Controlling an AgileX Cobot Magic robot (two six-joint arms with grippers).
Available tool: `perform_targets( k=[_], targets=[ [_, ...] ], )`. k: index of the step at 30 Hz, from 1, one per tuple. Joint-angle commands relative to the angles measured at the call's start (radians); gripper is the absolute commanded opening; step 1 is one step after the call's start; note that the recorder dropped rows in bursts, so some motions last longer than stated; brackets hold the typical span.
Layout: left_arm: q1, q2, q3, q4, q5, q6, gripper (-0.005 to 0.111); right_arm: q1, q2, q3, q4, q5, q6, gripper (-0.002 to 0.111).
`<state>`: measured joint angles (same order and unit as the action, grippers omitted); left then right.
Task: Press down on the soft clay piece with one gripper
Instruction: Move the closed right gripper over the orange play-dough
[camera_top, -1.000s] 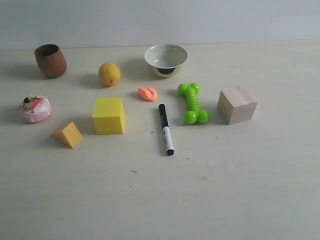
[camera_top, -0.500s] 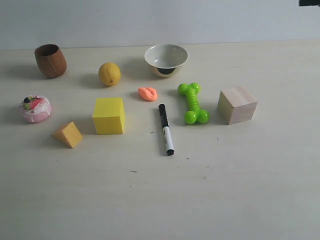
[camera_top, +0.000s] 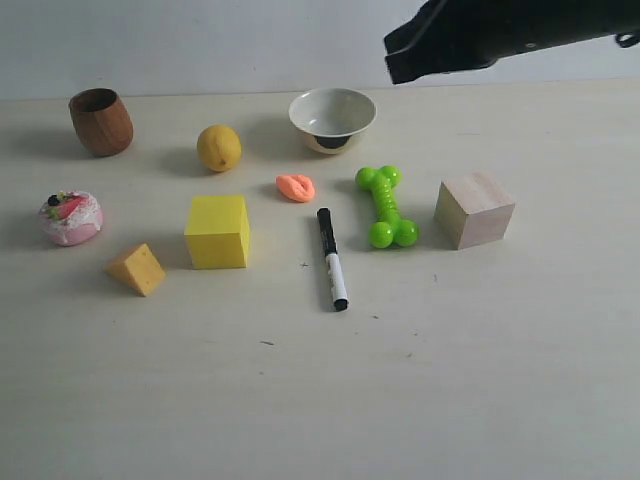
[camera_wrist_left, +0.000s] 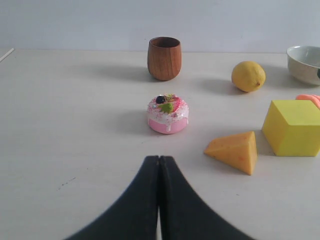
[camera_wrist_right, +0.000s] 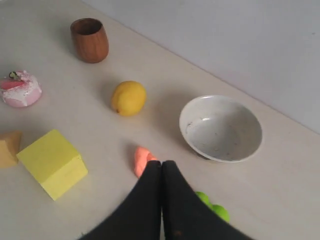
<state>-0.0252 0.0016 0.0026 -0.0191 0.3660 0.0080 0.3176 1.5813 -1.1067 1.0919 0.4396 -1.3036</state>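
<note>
Salmon-orange, the soft clay piece (camera_top: 296, 187) sits mid-table, on the near side of the bowl (camera_top: 332, 113); lemon (camera_top: 219, 147) to its far left, green bone toy (camera_top: 386, 206) to its right, marker (camera_top: 331, 258) cap just near of it but apart. Nothing touches the clay.

Right gripper (camera_wrist_right: 161, 164): fingers pressed together, nothing between them; in the exterior view its arm hangs high over the far right of the table, approx. above the bowl. From its wrist cam the clay peeks out beside the fingertips, partly hidden.

Left gripper (camera_wrist_left: 159, 160): also pressed together, empty, facing the pink donut toy (camera_wrist_left: 168, 114) at the left, well away from the clay.

Progress, as I judge it: approach only, no press yet. What's left is to line up over the lump, come down, push into it, then lift off.
</note>
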Motion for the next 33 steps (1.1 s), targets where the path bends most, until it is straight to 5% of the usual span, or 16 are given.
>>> perform_targets(
  k=[1, 8, 33],
  targets=[
    [-0.005, -0.002, -0.003, -0.006, -0.011, -0.003, 0.0, 0.063, 0.103, -0.088, -0.163, -0.022, 0.179, 0.0],
    [-0.005, -0.002, -0.003, -0.006, -0.011, -0.003, 0.0, 0.148, 0.234, -0.212, -0.46, -0.02, 0.477, 0.0],
    [-0.005, -0.002, -0.003, -0.006, -0.011, -0.003, 0.0, 0.171, 0.501, -0.336, -0.455, -0.074, 0.617, 0.0]
  ],
)
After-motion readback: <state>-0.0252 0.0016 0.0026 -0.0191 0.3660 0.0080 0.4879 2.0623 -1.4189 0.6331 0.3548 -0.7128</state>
